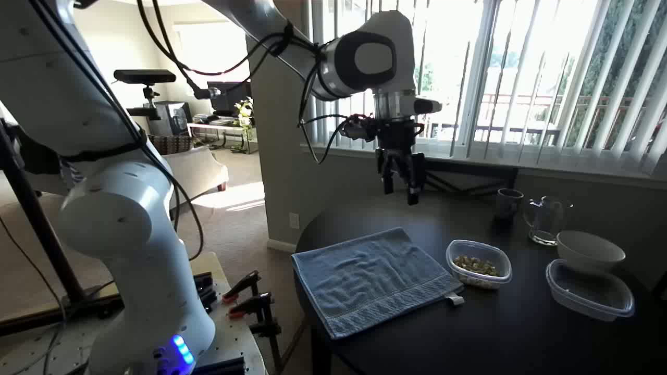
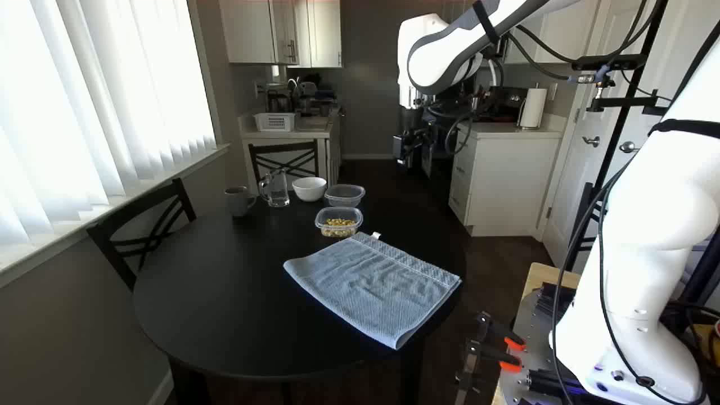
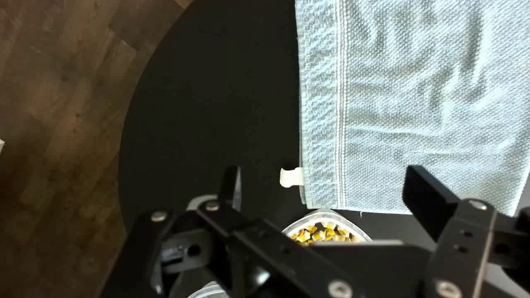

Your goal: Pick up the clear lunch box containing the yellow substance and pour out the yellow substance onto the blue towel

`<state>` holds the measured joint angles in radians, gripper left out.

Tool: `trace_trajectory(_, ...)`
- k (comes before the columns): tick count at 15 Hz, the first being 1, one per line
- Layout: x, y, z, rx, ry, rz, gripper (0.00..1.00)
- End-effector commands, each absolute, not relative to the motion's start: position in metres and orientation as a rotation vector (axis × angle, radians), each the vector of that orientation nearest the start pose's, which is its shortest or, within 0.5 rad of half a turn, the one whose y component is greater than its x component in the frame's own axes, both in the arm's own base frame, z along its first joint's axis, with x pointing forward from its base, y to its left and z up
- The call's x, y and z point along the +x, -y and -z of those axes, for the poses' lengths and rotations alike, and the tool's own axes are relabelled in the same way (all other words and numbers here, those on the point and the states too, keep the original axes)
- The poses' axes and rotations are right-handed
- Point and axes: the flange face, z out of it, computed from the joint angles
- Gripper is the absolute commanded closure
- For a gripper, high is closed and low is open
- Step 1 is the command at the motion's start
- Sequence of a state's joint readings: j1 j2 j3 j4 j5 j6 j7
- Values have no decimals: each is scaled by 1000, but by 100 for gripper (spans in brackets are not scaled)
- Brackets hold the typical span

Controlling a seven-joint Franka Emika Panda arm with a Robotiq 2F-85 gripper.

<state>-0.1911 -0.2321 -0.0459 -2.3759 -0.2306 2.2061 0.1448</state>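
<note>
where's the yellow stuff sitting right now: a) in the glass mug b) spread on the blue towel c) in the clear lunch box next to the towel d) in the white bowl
C: in both exterior views the yellow substance lies inside the clear lunch box, which stands beside the blue towel.

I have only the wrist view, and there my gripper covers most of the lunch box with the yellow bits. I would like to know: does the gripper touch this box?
Observer: No. In both exterior views the gripper hangs in the air, higher than the clear lunch box and apart from it.
Operator: Thank you. And is some object fully outside of my picture?
Observer: Yes. In both exterior views a clear mug stands beside the white bowl.
</note>
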Motion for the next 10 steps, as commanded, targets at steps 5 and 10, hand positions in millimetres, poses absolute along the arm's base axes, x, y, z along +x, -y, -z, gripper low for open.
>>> trace_trajectory(5,455,118,-420,-3296,-413,89,0)
trace_trajectory(10,459,127,-423,-3308,-389,93,0)
